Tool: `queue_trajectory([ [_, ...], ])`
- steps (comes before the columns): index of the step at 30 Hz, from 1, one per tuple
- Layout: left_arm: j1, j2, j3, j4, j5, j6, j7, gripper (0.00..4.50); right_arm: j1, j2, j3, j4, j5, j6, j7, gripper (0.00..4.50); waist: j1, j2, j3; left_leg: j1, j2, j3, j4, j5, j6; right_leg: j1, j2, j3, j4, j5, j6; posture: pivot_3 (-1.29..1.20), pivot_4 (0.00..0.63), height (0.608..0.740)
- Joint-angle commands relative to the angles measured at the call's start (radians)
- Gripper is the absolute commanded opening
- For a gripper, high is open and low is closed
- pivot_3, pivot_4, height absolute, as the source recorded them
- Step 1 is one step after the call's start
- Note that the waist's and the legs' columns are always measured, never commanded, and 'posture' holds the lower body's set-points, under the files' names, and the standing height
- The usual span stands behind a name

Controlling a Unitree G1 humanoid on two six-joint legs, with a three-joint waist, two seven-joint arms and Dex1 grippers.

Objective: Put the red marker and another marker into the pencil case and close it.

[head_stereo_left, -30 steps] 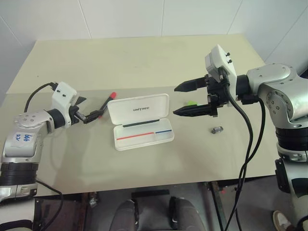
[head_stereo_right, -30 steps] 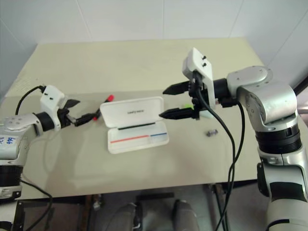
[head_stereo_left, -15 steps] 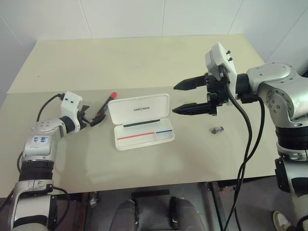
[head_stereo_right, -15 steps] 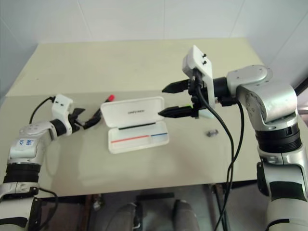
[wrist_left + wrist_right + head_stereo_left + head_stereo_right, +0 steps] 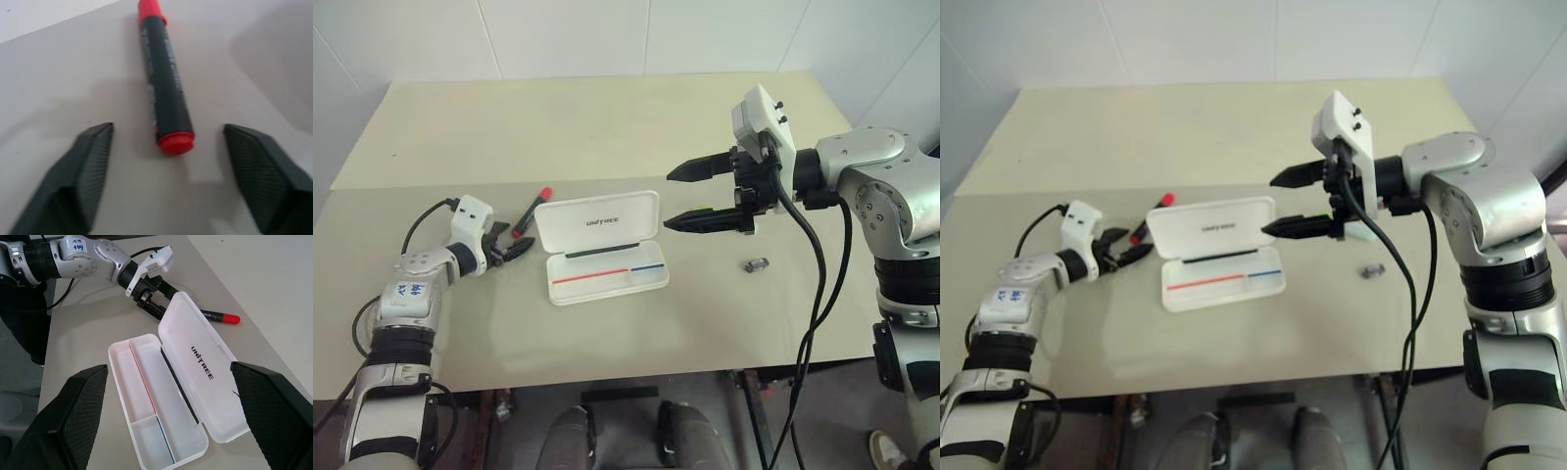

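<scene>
the white hard plastic clamshell pencil case [image 5: 602, 248] lies open on the beige table [image 5: 607, 127], in the middle of the table's width and nearer the front edge than the back. its tray, carrying a red and a blue stripe, sits toward the front edge; its lid with dark lettering lies flat behind the tray. the tray holds no marker.

at the left end of the pencil case, the left gripper [image 5: 514, 245] is low over the table near the left edge. its two black fingers [image 5: 83, 166] are apart, one on each side of the near end of the red marker [image 5: 164, 83], a short thick marker with a black body and red ends. neither finger touches the marker, and nothing is held. the marker lies flat on the table just beside the lid's left end.

toward the right edge, a small dark metallic object [image 5: 756, 263] rests on the table.

the right gripper [image 5: 690, 196] hangs above the table past the pencil case's right end, fingers spread wide and empty. a bright green marker [image 5: 703, 210] lies beneath it, mostly hidden.
</scene>
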Motion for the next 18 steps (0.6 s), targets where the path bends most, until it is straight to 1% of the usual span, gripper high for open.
queue_trajectory([
  [1,0.012,-0.008,-0.019,0.035,0.034,-0.018,0.002,2.25,-0.01,-0.017,-0.038,-0.018,0.015,-0.006,-0.009,4.25,0.001,0.0,0.0,0.0,0.0,0.0,0.001,0.0,0.0,0.0,0.0,0.0,0.001,0.0,0.0,0.0,0.15,0.74],
  [6,0.015,-0.008,-0.019,0.047,0.032,-0.036,0.006,0.67,-0.007,-0.021,-0.038,-0.018,0.016,-0.004,-0.015,4.25,0.001,0.0,0.0,0.0,0.0,0.0,0.003,0.0,0.001,0.0,0.0,0.001,0.003,0.0,0.0,0.0,0.15,0.74],
  [15,0.007,0.009,0.004,0.067,0.031,-0.066,0.026,0.62,-0.003,-0.022,-0.037,-0.013,0.014,-0.008,-0.018,4.25,0.001,0.0,0.0,0.001,0.0,0.0,0.003,-0.001,0.001,0.0,0.0,0.001,0.004,0.0,0.0,0.0,0.15,0.74],
  [18,0.0,0.019,0.028,0.055,0.025,-0.072,0.045,0.62,-0.004,-0.023,-0.037,-0.013,0.015,-0.007,-0.018,4.25,-0.001,0.0,0.0,0.0,0.0,0.0,0.003,-0.001,0.001,0.0,0.0,0.001,0.003,0.0,0.0,0.0,0.15,0.74],
])
